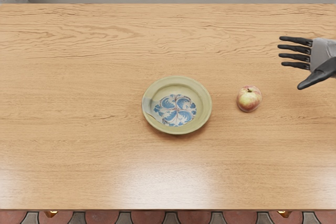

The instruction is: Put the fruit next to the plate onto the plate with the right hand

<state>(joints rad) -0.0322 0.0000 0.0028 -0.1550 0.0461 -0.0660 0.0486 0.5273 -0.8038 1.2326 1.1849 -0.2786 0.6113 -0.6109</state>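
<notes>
The right hand [310, 60], dark and jointed, hovers with fingers spread straight, holding nothing. Below and left of it, apart, a round, smooth red-yellow apple [249, 98] sits stem-end up on the grained wooden table [79, 77]. Farther left lies a glossy, shallow ceramic plate [152, 94] with blue swirls.

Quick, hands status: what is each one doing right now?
Left hand: not in view.
Right hand: open, fingers spread, holding nothing; apple untouched on the table, beside the plate.
</notes>
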